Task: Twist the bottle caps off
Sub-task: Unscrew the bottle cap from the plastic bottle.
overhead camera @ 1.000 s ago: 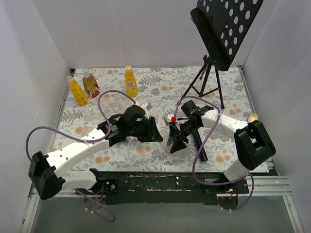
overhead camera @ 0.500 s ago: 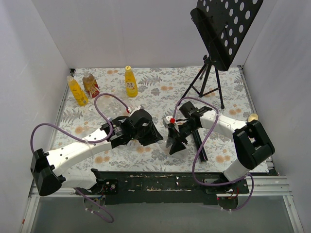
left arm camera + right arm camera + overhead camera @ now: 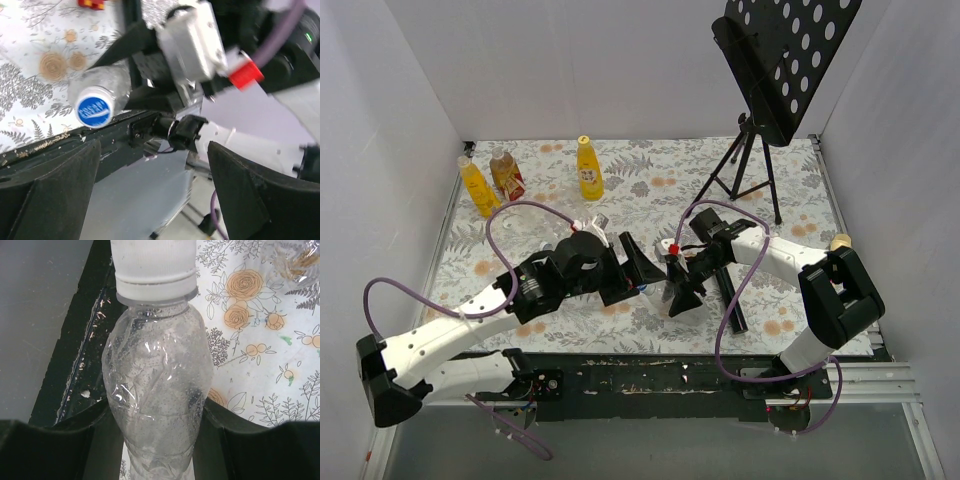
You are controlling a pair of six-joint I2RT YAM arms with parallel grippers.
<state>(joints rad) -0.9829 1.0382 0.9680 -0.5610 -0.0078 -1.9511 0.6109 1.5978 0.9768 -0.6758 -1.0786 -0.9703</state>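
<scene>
Clear, crinkled plastic filled the right gripper [image 3: 156,432]: a thin-walled bottle [image 3: 157,390] pinched round its belly and held sideways near the front edge of the flowered tablecloth [image 3: 260,340], I'd judge so its neck faced the other arm. Its round white screw cap with the blue-printed top [image 3: 94,106] sat on that neck (not off yet) just ahead of the left gripper [image 3: 152,147], whose jaws gaped wide and empty, seemingly poised to twist it.

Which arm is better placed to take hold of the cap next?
Left, probably. The left gripper is open with the cap just ahead; the right gripper is shut on the clear bottle, steadying it.
</scene>
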